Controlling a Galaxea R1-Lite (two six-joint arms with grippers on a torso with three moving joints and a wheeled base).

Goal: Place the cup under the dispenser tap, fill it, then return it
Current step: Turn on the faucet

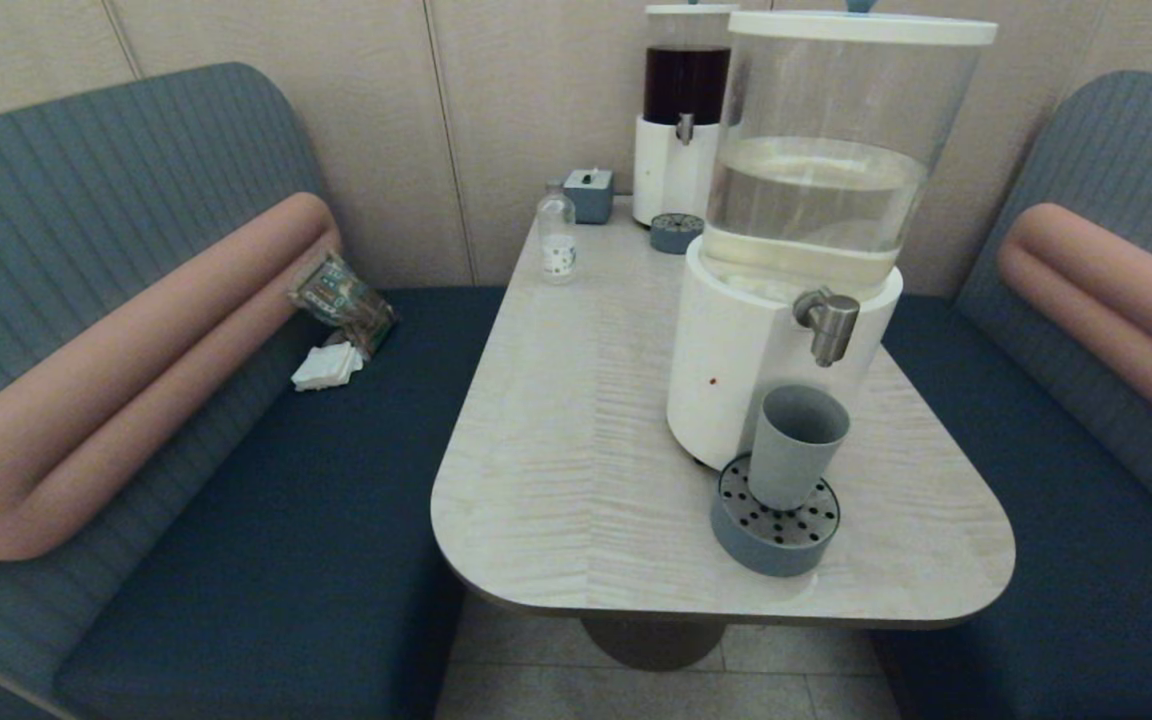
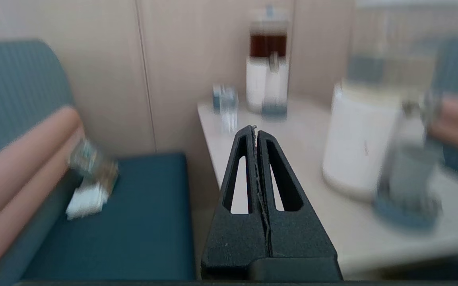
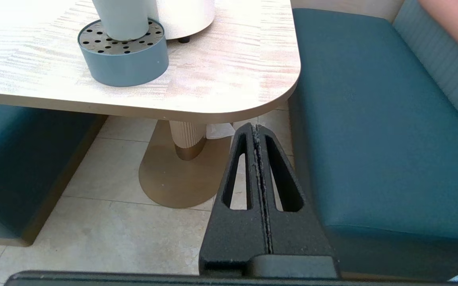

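The grey-blue cup (image 1: 796, 444) stands upright on the round perforated drip tray (image 1: 774, 517), directly below the brushed-steel dispenser tap (image 1: 829, 323) of the large white-based dispenser (image 1: 804, 232). The right wrist view shows the cup's lower part (image 3: 120, 20) on the drip tray (image 3: 123, 53). The left wrist view shows the cup (image 2: 410, 174) blurred. Neither arm appears in the head view. My left gripper (image 2: 256, 129) is shut and empty, off the table's near left side. My right gripper (image 3: 256, 126) is shut and empty, low beside the table's near right corner, above the floor.
A smaller dispenser of dark-red liquid (image 1: 681, 120) with its own tray (image 1: 676, 232) stands at the table's back. A small clear bottle (image 1: 557, 236) and a grey box (image 1: 589, 193) sit nearby. Blue bench seats (image 1: 266, 560) flank the table (image 1: 576, 450); a packet and napkins (image 1: 341, 318) lie on the left seat.
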